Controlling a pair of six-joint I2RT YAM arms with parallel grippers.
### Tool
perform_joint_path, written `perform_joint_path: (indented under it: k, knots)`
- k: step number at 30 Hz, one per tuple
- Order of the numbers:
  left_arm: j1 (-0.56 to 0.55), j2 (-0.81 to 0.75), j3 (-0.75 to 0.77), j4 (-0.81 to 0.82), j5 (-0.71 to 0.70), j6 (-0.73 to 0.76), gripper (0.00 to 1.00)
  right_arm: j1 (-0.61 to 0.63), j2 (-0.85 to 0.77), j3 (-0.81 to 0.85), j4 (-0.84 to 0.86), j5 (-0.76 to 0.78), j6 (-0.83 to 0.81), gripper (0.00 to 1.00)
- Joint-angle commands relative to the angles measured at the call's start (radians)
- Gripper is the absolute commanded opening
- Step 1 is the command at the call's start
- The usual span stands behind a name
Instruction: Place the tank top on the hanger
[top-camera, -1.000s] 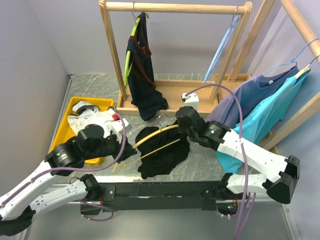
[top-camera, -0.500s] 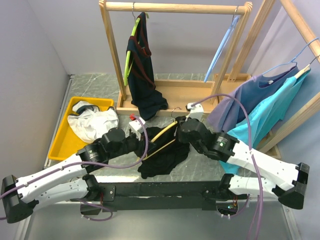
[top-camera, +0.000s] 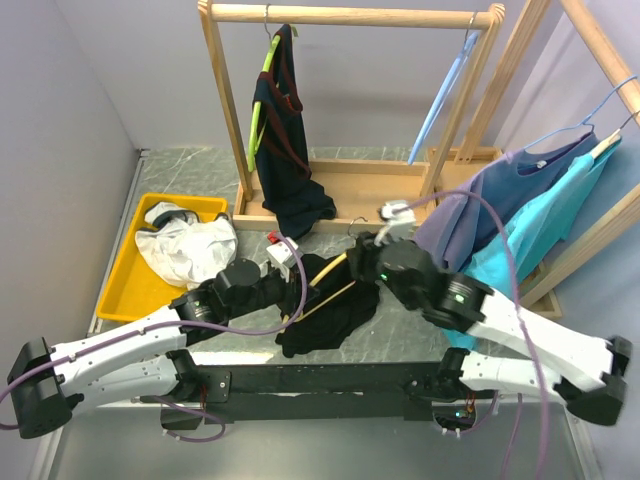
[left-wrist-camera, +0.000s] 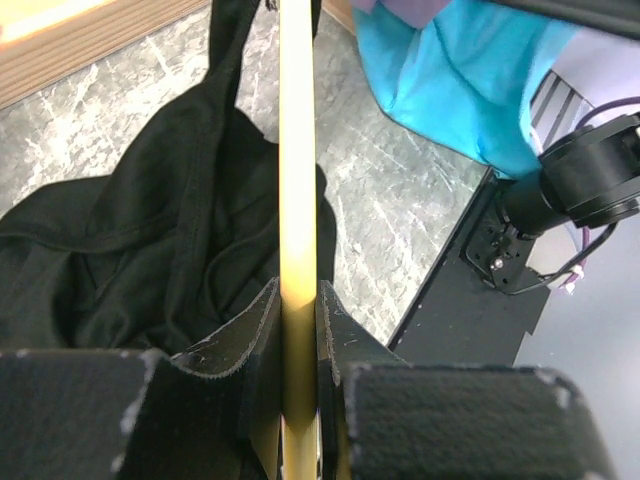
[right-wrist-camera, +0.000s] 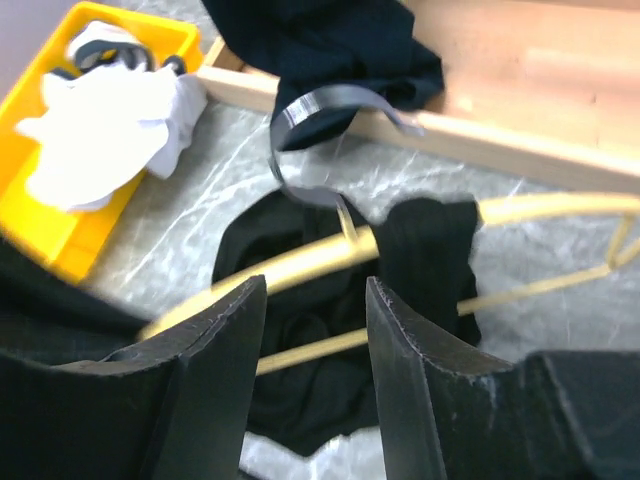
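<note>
The black tank top (top-camera: 330, 312) lies crumpled on the table under the yellow hanger (top-camera: 325, 275). In the left wrist view my left gripper (left-wrist-camera: 298, 300) is shut on the hanger's bar (left-wrist-camera: 297, 180), with the tank top (left-wrist-camera: 150, 240) beneath it. My right gripper (right-wrist-camera: 315, 290) hovers open above the hanger (right-wrist-camera: 300, 265), holding nothing. One black strap (right-wrist-camera: 430, 250) drapes over the hanger's arm, and the metal hook (right-wrist-camera: 310, 110) curls upward. From above, the left gripper (top-camera: 298, 287) is at the hanger's near end and the right gripper (top-camera: 363, 262) is near its hook end.
A yellow bin (top-camera: 125, 280) with a white cloth (top-camera: 185, 248) sits at the left. The wooden rack (top-camera: 350, 15) behind carries a navy garment (top-camera: 285, 160) and a light-blue hanger (top-camera: 440, 100). Blue and teal tops (top-camera: 520, 225) hang at the right.
My left arm moved a little to the right, still gripping the hanger. My right gripper opened.
</note>
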Motion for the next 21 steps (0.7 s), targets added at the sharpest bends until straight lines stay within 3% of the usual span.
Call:
perform_joint_path:
  k: [1,8,11,16,18,21]
  knots:
    - [-0.01,-0.034,0.004,0.109,0.026,-0.021,0.01,0.003,0.151,0.097,0.035,0.108,-0.05,0.53]
    - [-0.029,-0.057,-0.004,0.1,0.05,-0.026,0.01,-0.009,0.201,0.085,0.102,0.139,-0.082,0.51]
    - [-0.035,-0.061,0.0,0.108,0.053,-0.032,0.01,-0.009,0.221,0.065,0.118,0.142,-0.077,0.41]
    - [-0.037,-0.058,0.001,0.123,0.063,-0.035,0.01,-0.012,0.219,0.002,0.167,0.169,-0.073,0.41]
    - [-0.037,-0.05,0.001,0.125,0.075,-0.036,0.01,-0.012,0.216,-0.013,0.187,0.163,-0.082,0.36]
    - [-0.04,-0.044,0.004,0.131,0.072,-0.044,0.01,-0.012,0.212,-0.023,0.207,0.185,-0.085,0.09]
